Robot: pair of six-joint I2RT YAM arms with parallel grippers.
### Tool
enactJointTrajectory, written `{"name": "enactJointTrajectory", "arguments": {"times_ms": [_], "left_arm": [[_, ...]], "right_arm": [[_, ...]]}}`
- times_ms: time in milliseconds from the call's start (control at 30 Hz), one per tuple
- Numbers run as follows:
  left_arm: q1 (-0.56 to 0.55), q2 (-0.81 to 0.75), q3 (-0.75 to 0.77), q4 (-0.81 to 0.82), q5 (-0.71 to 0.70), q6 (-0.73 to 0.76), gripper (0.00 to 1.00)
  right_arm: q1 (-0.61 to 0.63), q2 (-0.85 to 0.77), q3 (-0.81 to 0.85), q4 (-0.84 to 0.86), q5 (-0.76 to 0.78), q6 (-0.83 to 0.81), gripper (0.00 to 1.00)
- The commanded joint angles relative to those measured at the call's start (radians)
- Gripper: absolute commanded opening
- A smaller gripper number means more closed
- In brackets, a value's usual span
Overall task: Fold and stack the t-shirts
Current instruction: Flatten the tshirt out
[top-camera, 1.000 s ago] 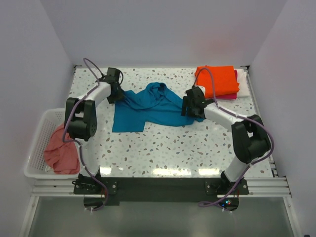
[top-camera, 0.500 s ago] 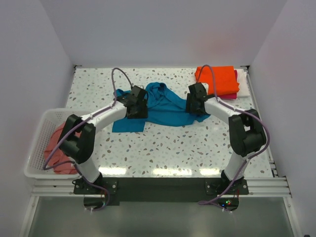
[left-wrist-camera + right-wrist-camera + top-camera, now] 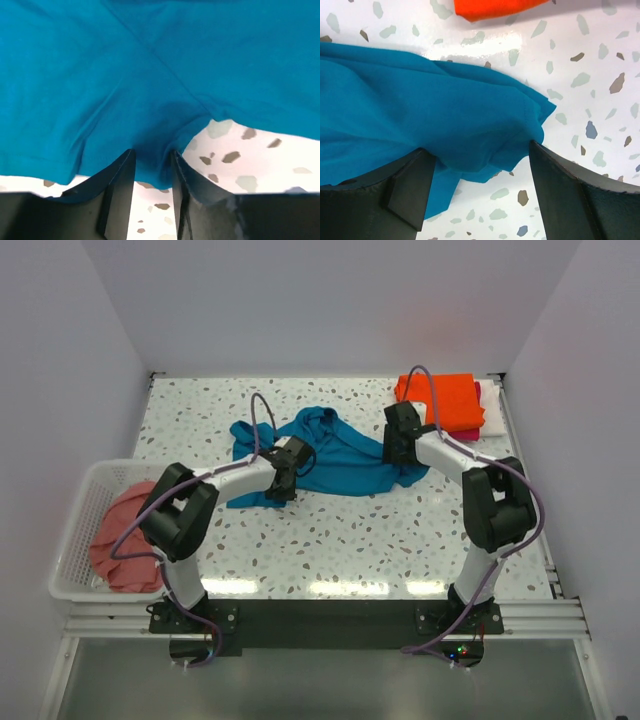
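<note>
A teal-blue t-shirt [image 3: 335, 452] lies crumpled and spread in the middle of the table. My left gripper [image 3: 283, 478] is low over its near left part. In the left wrist view the left gripper [image 3: 151, 152] has its jaws part-way closed, with a puckered fold of teal cloth [image 3: 150, 100] between the tips, and a gap still shows between them. My right gripper [image 3: 397, 445] stands wide open over the shirt's right edge [image 3: 470, 115], its fingers [image 3: 415, 185] straddling the hem. A folded orange t-shirt [image 3: 445, 400] lies on a magenta one [image 3: 466, 434] at the back right.
A white lattice basket [image 3: 72, 540] hangs off the table's left side with a salmon-pink t-shirt [image 3: 125, 540] bundled in it. A pale folded cloth [image 3: 493, 412] lies right of the orange stack. Walls close in on the left, back and right.
My left arm has swung from the shirt's far left sleeve to its near left part, and its jaws have narrowed around a fold. The right gripper has shifted slightly back along the right edge.
</note>
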Motion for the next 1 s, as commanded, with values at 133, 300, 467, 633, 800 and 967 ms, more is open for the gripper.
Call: {"name": "enactJointTrajectory", "arguments": {"times_ms": [133,300,467,633,800,967], "left_arm": [[-0.001,-0.006,-0.069,-0.043,-0.084,-0.037,0.06],[-0.001,-0.09,-0.122,-0.06,-0.081,-0.043,0.0],[0.0,-0.236,-0.201,-0.097,-0.078,-0.049,0.0],[0.025,-0.354,-0.248,-0.141,-0.09,-0.053,0.0],[0.089,-0.44,-0.253,-0.16,-0.054,-0.019,0.0],[0.143,-0.468,-0.224,-0.124,0.005,0.035,0.0]], "right_arm": [[-0.011,0.044,0.085,-0.002,0.065,-0.03,0.58],[-0.018,0.029,0.1,-0.004,0.062,-0.035,0.17],[-0.024,0.012,0.218,-0.028,0.078,-0.064,0.05],[-0.044,0.122,0.478,-0.108,0.115,-0.114,0.03],[-0.1,0.275,0.721,-0.149,0.088,-0.136,0.02],[-0.113,0.423,0.986,-0.274,0.017,-0.134,0.34]]}}
